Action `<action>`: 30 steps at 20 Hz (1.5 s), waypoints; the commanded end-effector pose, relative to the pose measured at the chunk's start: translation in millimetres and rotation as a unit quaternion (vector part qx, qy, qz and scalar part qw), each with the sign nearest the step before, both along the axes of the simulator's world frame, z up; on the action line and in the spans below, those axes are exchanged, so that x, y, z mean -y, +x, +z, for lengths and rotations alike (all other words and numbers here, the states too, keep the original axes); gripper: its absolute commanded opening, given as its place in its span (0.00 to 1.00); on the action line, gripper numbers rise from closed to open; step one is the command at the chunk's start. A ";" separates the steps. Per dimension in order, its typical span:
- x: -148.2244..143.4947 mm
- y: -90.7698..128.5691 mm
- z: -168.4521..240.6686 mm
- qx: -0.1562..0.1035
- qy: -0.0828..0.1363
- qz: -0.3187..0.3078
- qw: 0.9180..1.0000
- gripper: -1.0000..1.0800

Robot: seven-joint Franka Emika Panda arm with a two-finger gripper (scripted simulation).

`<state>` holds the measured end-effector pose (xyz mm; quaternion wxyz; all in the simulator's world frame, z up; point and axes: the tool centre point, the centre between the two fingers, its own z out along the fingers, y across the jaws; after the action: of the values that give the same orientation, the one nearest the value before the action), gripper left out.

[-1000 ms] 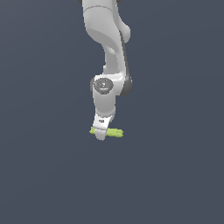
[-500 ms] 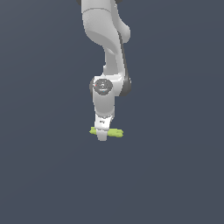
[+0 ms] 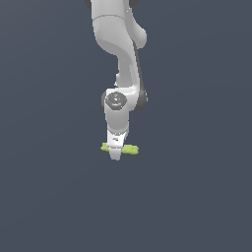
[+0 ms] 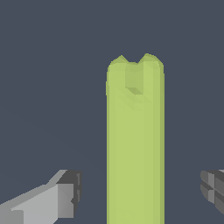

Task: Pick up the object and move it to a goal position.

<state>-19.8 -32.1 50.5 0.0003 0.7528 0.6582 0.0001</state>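
Bar (image 4: 135, 144): lime-green, matte, lying flat on the table (image 3: 54, 197), straight between the two fingers (image 4: 61, 199) and apart from both; far end notched, near end cut off by the wrist view's frame. In the exterior view its middle is hidden behind the end effector (image 3: 115, 153), only both ends showing.
End effector: spread wide, pads clear of the bar on either side.
Table: plain dark slate-grey, featureless, edges not visible.
Arm (image 3: 120, 64): white, top cut off.
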 end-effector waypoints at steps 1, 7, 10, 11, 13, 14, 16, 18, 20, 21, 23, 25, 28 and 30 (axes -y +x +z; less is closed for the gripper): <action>-0.2 -0.8 -12.1 -0.001 0.000 0.001 1.000 0.96; 0.0 -0.6 -33.8 0.000 0.000 0.002 1.000 0.96; 0.1 -0.2 -36.2 0.000 0.000 0.002 1.000 0.96; 0.1 -0.2 -36.2 0.000 0.000 0.002 1.000 0.00; 0.1 -0.2 -36.2 0.000 0.000 0.002 1.000 0.00; 0.1 -0.2 -36.2 0.000 0.000 0.002 1.000 0.00; 0.1 -0.2 -36.2 0.000 0.000 0.002 1.000 0.00; 0.1 -0.2 -36.2 0.000 0.000 0.002 1.000 0.00; 0.1 -0.2 -36.2 0.000 0.000 0.002 1.000 0.00; 0.0 0.0 -35.7 0.000 0.000 0.002 1.000 0.00; -0.7 1.6 -34.5 0.002 0.000 0.002 1.000 0.00; -2.6 6.2 -31.2 0.009 0.000 0.001 1.000 0.00; -8.0 18.8 -21.7 0.029 0.000 0.000 1.000 0.00; -13.3 30.6 -12.0 0.048 -0.001 -0.001 0.999 0.00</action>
<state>2.3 -23.0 31.2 0.0234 0.7529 0.6572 0.0256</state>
